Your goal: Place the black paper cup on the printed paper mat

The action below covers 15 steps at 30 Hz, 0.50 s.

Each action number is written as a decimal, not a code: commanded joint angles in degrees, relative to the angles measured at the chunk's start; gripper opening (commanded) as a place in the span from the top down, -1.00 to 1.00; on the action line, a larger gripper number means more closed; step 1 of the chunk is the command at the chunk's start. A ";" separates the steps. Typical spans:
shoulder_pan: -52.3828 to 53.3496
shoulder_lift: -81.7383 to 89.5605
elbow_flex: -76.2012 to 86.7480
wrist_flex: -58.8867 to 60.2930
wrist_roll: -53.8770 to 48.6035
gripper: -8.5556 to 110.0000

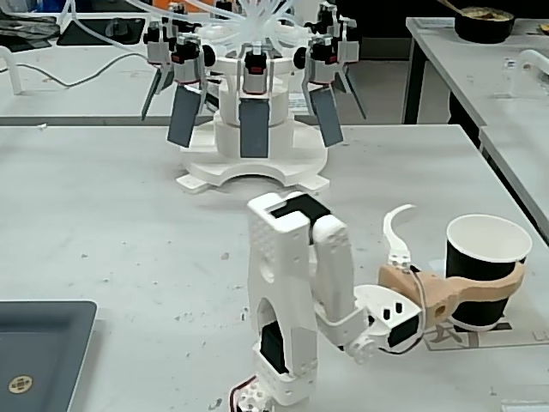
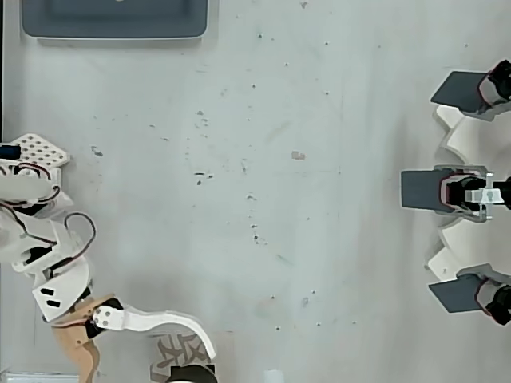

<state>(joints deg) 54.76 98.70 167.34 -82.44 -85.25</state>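
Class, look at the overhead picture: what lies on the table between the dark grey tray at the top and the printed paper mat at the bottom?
In the overhead view, nothing: between the tray and the mat lies only bare, speckled table.

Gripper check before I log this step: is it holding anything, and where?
Nothing is held: the gripper jaws stand open, and the black paper cup stands free.

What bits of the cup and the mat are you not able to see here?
- Black paper cup: its middle, in the fixed view, hidden behind the gripper's tan finger; in the overhead view, mostly cut off by the bottom edge.
- Printed paper mat: mostly cut off by that same edge; its pattern shows only in part.
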 commanded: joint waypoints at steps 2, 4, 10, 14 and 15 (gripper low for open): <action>-3.25 9.49 3.34 -0.26 0.62 0.07; -4.66 11.95 5.10 -0.26 0.44 0.11; -9.93 17.84 9.76 -0.26 0.62 0.29; -15.29 21.36 10.63 -0.26 0.62 0.36; -16.96 22.06 10.63 -0.26 0.44 0.37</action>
<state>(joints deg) 40.87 117.51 177.36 -82.44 -85.25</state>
